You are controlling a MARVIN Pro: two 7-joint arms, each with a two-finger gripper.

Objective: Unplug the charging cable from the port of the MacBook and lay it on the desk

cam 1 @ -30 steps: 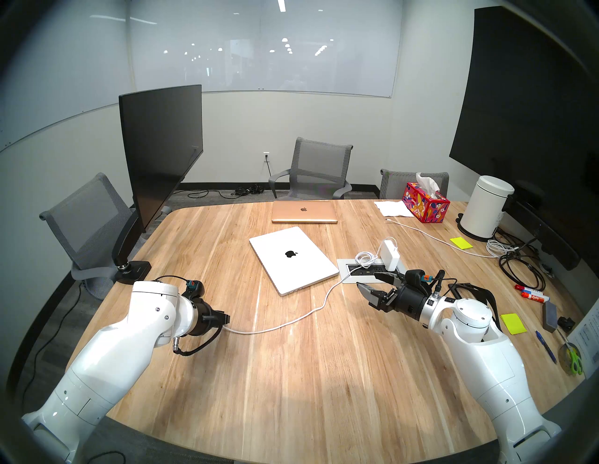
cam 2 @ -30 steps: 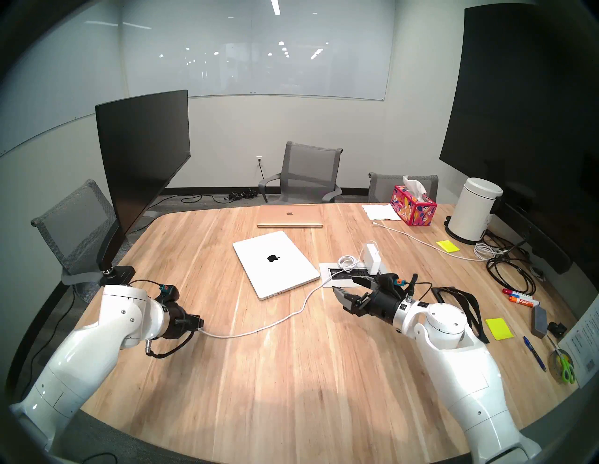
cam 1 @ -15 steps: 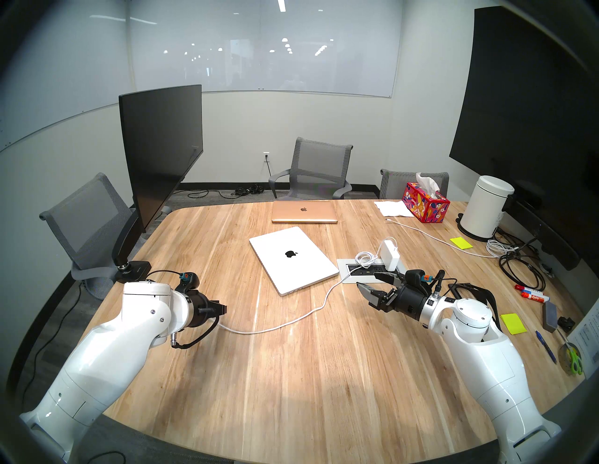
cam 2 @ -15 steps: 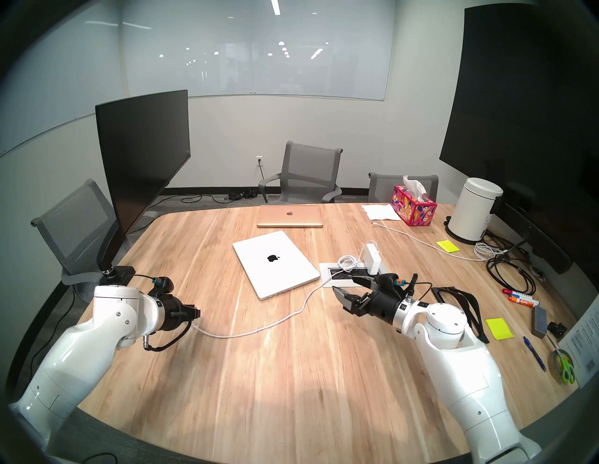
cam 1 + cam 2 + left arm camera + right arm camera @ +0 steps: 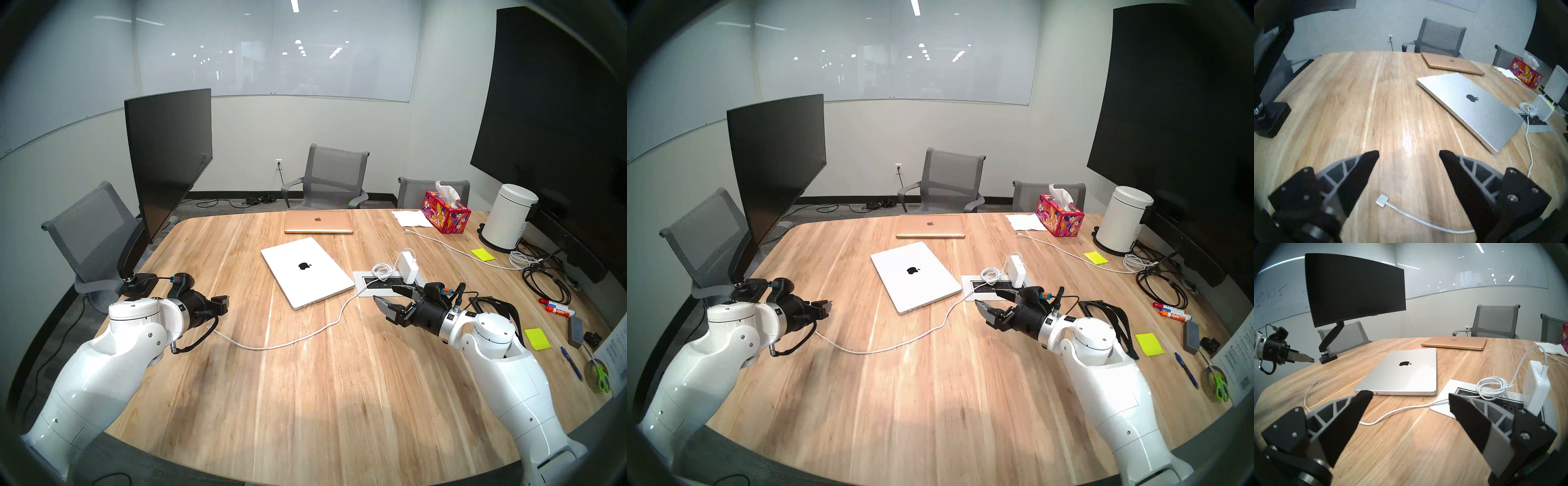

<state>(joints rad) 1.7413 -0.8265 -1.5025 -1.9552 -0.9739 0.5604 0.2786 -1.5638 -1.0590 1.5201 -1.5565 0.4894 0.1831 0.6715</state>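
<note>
The silver MacBook [image 5: 307,271] lies closed in the middle of the wooden desk [image 5: 305,407]. The white charging cable [image 5: 305,336] runs from the power brick [image 5: 407,266] across the desk, free of the laptop. Its flat plug [image 5: 1382,200] rests on the wood just below and in front of my left gripper [image 5: 1408,154], which hangs open and empty above it. The plug [image 5: 1314,382] also shows in the right wrist view, left of the laptop. My right gripper [image 5: 385,293] hovers open and empty near the outlet panel [image 5: 361,283].
A rose-gold laptop [image 5: 319,222] sits at the far edge. A monitor on an arm [image 5: 169,159] stands at the left, its base [image 5: 140,283] close behind my left wrist. On the right are a tissue box [image 5: 446,212], white canister [image 5: 509,217], black cables [image 5: 543,285] and another white cord [image 5: 458,251].
My left gripper has opened, let go of the plug, and lifted up and back toward the monitor base. The plug end now lies on the desk. The right arm has not moved.
</note>
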